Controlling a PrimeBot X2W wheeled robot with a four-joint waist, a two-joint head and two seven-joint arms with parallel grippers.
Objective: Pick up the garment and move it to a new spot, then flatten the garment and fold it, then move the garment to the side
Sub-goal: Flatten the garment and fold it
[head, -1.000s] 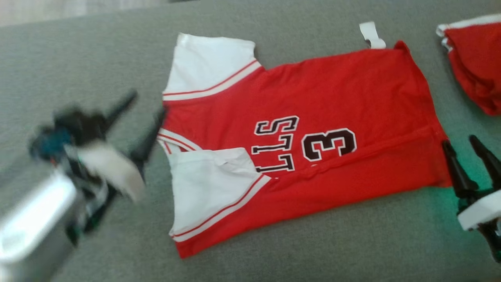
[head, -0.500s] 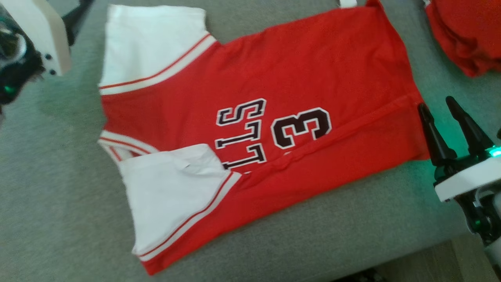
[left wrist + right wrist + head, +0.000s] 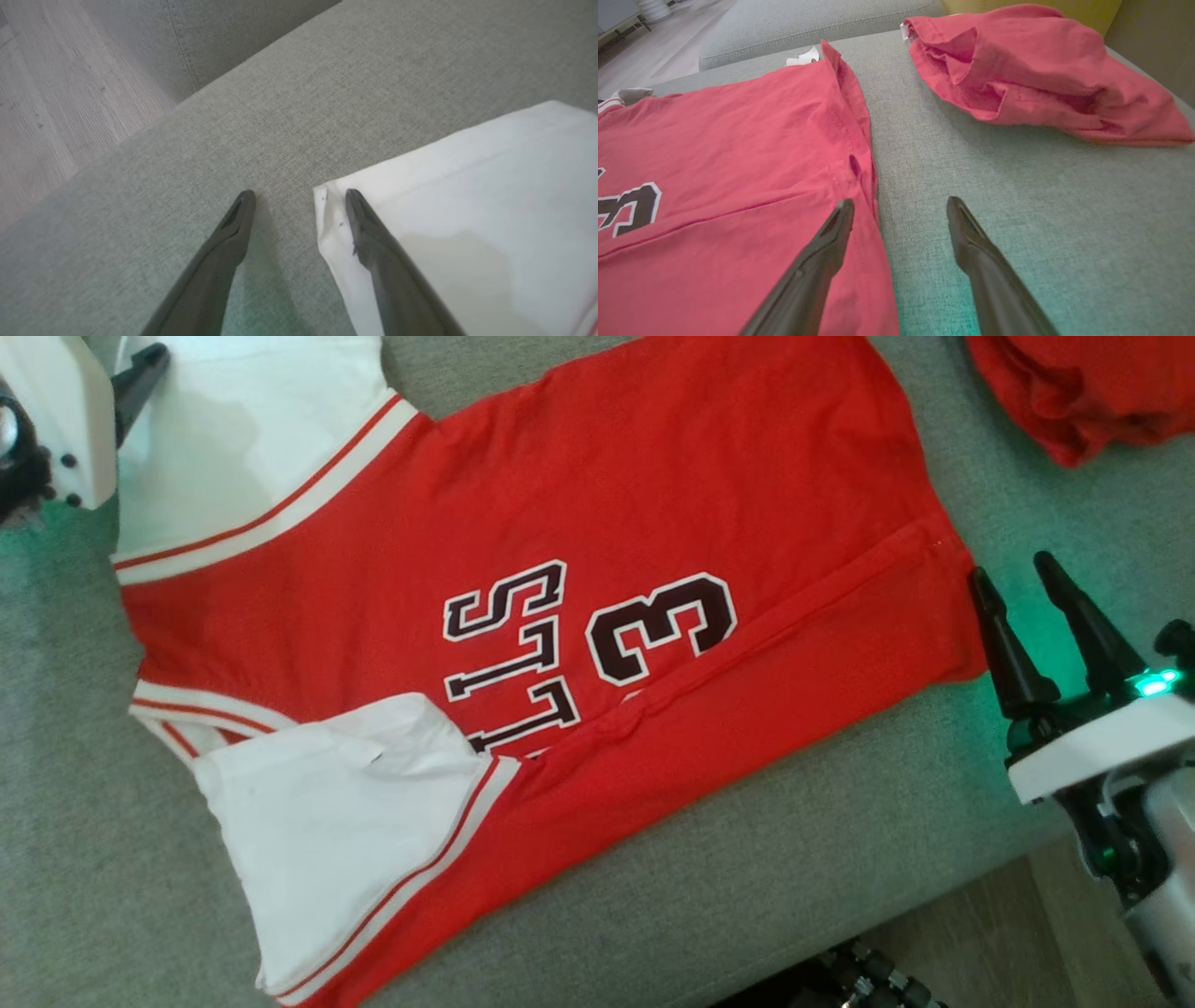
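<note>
The garment [image 3: 579, 523] is a red jersey with white sleeves and black lettering, spread flat on the grey cushion [image 3: 840, 821], its near long edge folded over. My left gripper [image 3: 299, 193] is open at the corner of the far white sleeve [image 3: 467, 196]: one fingertip [image 3: 355, 205] lies over the sleeve, the other over bare cushion. In the head view one left finger [image 3: 140, 378] shows at the top left. My right gripper [image 3: 1010, 569] is open at the hem's near corner. In the right wrist view the right gripper [image 3: 900, 201] straddles the hem edge [image 3: 859, 140].
A second red garment [image 3: 1074, 392] lies crumpled on the cushion to the right, also seen as a red heap [image 3: 1041, 70] beyond the right fingers. The cushion's front edge and wood floor [image 3: 1008, 943] are at the lower right. Floor [image 3: 56, 93] lies past the cushion's left end.
The head camera has shifted, so the whole scene slid left and up. My left arm swung from beside the collar to the far sleeve corner. The right gripper stayed at the hem.
</note>
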